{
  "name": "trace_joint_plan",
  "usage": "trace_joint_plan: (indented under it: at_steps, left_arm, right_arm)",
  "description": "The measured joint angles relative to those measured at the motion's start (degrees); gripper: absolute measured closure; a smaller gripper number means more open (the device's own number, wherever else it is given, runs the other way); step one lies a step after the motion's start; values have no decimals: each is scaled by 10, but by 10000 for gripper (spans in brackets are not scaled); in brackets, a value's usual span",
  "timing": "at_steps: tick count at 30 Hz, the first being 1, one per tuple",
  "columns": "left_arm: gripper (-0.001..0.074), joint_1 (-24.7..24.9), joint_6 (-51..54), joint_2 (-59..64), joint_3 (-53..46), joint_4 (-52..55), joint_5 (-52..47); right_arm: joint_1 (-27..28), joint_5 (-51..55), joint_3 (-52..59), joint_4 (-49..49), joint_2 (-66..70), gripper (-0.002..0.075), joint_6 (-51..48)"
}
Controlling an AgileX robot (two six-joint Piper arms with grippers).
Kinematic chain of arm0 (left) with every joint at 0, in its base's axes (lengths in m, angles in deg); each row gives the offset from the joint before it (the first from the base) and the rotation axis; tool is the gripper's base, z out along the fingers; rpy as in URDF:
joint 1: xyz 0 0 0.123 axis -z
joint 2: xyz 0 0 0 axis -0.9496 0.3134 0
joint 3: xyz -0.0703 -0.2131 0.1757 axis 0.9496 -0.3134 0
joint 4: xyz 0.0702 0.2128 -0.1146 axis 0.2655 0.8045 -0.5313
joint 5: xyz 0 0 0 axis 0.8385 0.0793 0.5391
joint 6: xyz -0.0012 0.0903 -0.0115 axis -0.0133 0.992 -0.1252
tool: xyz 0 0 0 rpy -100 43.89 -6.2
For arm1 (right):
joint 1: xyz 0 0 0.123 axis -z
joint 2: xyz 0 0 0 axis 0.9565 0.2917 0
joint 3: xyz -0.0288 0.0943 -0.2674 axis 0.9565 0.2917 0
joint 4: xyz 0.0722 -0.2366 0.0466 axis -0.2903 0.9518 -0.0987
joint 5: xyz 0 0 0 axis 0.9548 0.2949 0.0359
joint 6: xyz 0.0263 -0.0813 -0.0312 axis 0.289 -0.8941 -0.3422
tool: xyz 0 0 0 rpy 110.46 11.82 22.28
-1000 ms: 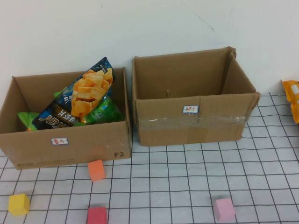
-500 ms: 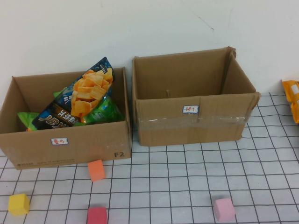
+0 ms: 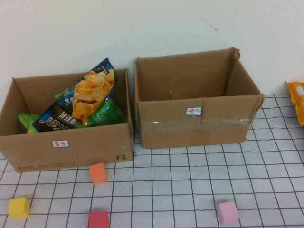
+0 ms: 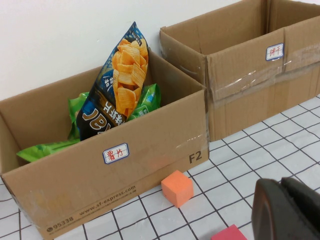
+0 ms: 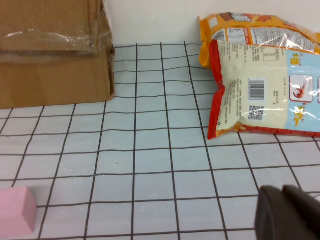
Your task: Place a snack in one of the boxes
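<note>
The lower, wider cardboard box (image 3: 85, 147) with the small white label stands at the left, seen close in the left wrist view (image 4: 150, 160). A dark blue chips bag (image 3: 78, 102) leans inside it on green bags (image 3: 107, 114). On the table at the far right lie a red-edged white snack bag (image 5: 265, 95) and an orange snack bag (image 5: 250, 27), whose edge shows in the high view (image 3: 297, 102). My left gripper (image 4: 280, 187) is shut and empty, high over the table in front of the lower box. My right gripper (image 5: 282, 192) is shut and empty, short of the snack bags.
The taller taped cardboard box (image 3: 194, 126) stands to the right of the lower one. Foam cubes lie on the gridded table in front: orange (image 3: 98, 173), yellow (image 3: 19, 208), red (image 3: 99, 219) and pink (image 3: 228, 213). A white wall runs behind the boxes.
</note>
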Motion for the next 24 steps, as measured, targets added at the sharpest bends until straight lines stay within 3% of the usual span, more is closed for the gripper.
trace_joint_plan:
  at_steps: [7,11,17,24]
  left_arm:
    - [738,0,0,0,0,5,0]
    - [737,-6,-30,0,-20,65,48]
    - [737,-66,-171,-1,-108,168,213]
    - [737,-112,-237,-11,-183,189,260]
  right_arm:
    - [0,1,0,0,0,727,0]
    - [0,1,0,0,0,727,0]
    - [0,1,0,0,0,727,0]
    - [0,2,0,0,-1,727,0]
